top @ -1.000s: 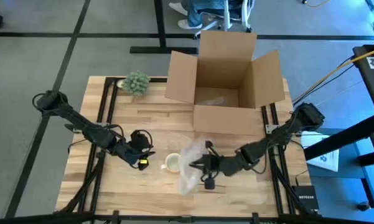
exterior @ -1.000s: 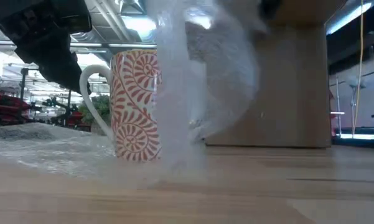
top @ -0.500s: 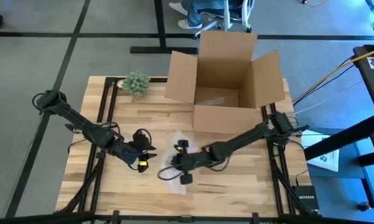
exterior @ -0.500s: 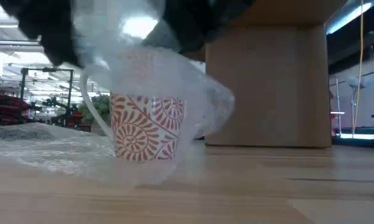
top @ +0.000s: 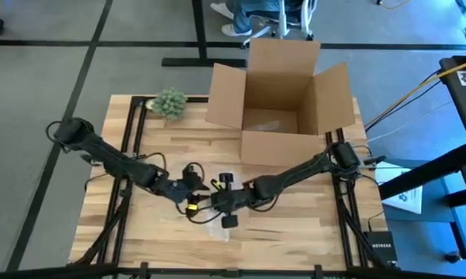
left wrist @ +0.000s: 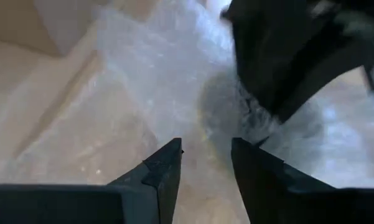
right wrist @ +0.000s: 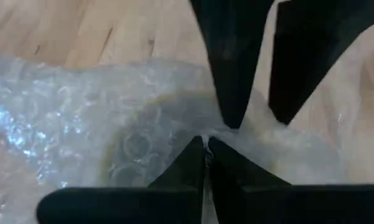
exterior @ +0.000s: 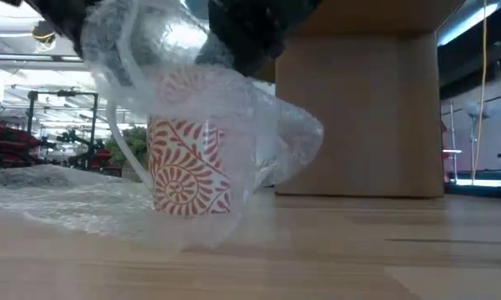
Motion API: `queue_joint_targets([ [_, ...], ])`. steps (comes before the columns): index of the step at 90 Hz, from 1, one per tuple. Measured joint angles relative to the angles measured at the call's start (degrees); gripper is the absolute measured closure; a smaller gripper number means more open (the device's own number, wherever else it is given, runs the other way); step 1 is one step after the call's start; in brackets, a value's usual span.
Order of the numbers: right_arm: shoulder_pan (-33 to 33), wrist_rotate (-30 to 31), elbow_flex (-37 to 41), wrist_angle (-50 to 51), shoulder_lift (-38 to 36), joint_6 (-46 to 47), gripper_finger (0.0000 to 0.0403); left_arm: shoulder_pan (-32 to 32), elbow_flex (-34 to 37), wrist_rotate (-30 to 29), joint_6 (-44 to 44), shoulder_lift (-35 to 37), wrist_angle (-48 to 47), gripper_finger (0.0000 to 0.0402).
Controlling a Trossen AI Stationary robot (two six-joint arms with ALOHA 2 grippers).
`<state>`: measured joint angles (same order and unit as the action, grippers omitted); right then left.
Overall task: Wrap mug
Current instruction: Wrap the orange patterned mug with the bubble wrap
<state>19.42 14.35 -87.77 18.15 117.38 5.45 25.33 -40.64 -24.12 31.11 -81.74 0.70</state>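
A white mug (exterior: 187, 167) with an orange swirl pattern stands upright on the wooden table, its handle (exterior: 121, 142) toward the left of the low view. Clear bubble wrap (exterior: 271, 142) lies under it and is draped over its top. In the high view both grippers cover the mug. My right gripper (top: 215, 200) is shut on the wrap just above the mug. My left gripper (top: 200, 192) hovers open right beside it, its fingers (right wrist: 230, 68) pointing down at the wrap by the right fingertips. I cannot tell whether the left fingers touch the wrap. My right gripper pinches a bunched part of the bubble wrap (right wrist: 193, 134) between its two fingertips, coming from the table's right side, slanting down. The held wrap is folded over the mug's top, and the rest of the sheet (exterior: 58, 204) lies on the table.
An open cardboard box (top: 283, 93) stands at the table's far side, right of centre. A small green plant (top: 169, 102) sits at the far left corner. Bare wood (top: 295, 225) stretches along the near right.
My right gripper has carried the bubble wrap toward the table's left, from beside the mug to over it, so the sheet now lies folded over the mug's top. My left gripper has moved right, toward the mug and the right gripper. The mug has stayed in place.
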Motion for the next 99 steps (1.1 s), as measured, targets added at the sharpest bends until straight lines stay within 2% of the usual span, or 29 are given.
queue_joint_targets([
  [11,-0.02,-0.09,-2.32,3.58,-0.43,2.35,0.0402,0.01,-0.16,-0.2,0.55,-1.48,0.25,0.0276],
  [32,-0.07,-0.53,-15.02,20.91,-0.55,2.62,0.0402,0.23,0.06,-0.02,-1.52,-0.98,2.78,0.0276],
  [44,-0.04,-0.71,-19.74,26.33,-0.81,1.8,0.0402,0.3,0.17,0.11,-1.57,-1.0,2.75,0.0276],
  [55,-0.44,-2.01,-18.46,25.48,-0.79,1.75,0.0402,0.28,0.17,0.15,-1.33,-1.0,2.8,0.0276],
  [76,-3.2,-9.51,-10.87,17.58,3.19,5.92,0.0402,0.56,0.17,0.18,-0.86,-1.0,2.97,0.0276],
  [89,-3.74,-13.78,-11.06,17.44,6.2,6.74,0.0402,0.54,0.06,0.04,-0.48,-0.98,3.75,0.0276],
  [99,-3.69,-14.49,-11.08,17.15,6.32,6.76,0.0402,0.56,0.04,0.2,-0.69,-0.98,3.74,0.0276],
])
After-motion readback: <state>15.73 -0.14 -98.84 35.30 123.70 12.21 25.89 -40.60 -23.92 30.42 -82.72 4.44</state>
